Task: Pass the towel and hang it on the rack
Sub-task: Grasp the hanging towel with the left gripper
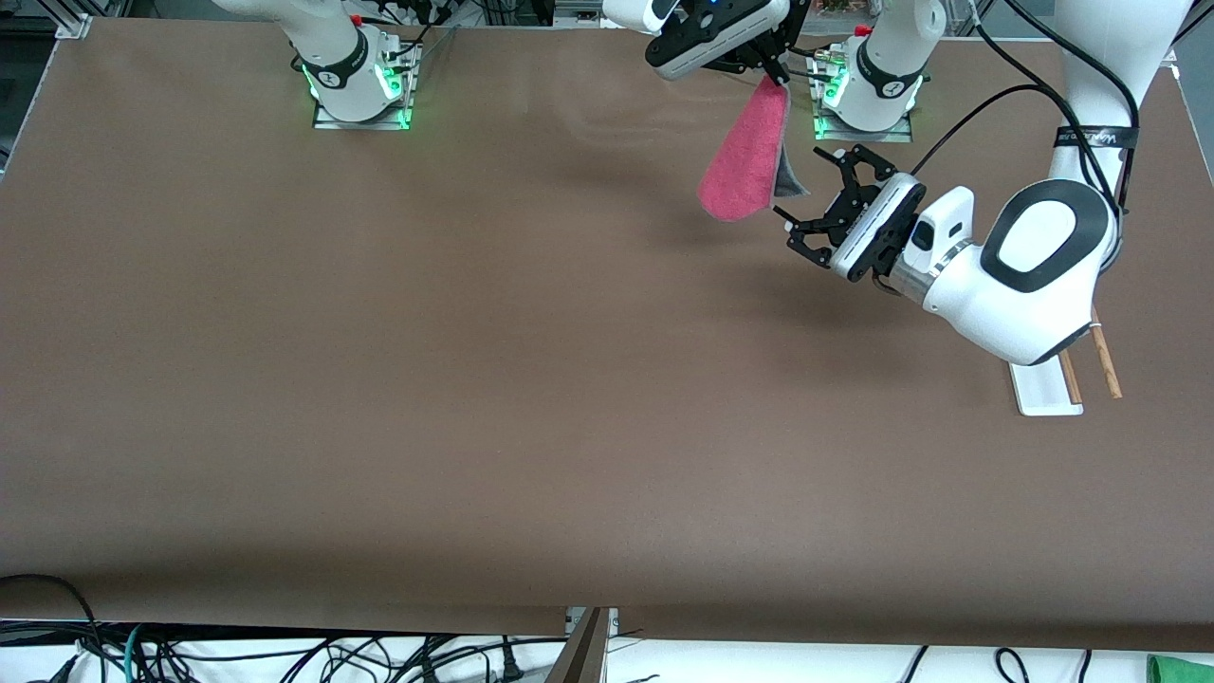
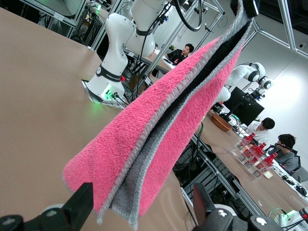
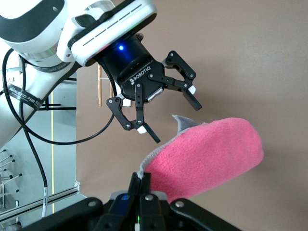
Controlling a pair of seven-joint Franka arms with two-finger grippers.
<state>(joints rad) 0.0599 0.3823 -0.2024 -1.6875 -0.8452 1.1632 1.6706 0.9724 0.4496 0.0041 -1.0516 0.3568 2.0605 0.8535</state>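
Note:
The pink-red towel (image 1: 744, 156) hangs in the air over the table near the left arm's base, its grey reverse showing at one edge. My right gripper (image 1: 773, 64) is shut on its top corner, seen close in the right wrist view (image 3: 146, 179). My left gripper (image 1: 804, 190) is open beside the towel's lower end. In the left wrist view the towel (image 2: 168, 120) hangs down between the spread fingers (image 2: 79, 207) without touching them. The rack (image 1: 1043, 387) stands toward the left arm's end of the table, mostly hidden under the left arm, with its wooden rods (image 1: 1105, 356) sticking out.
The two arm bases (image 1: 356, 81) (image 1: 873, 81) stand at the table's edge farthest from the front camera. Cables (image 1: 285, 655) lie below the table's near edge. The brown tabletop (image 1: 474, 379) carries nothing else.

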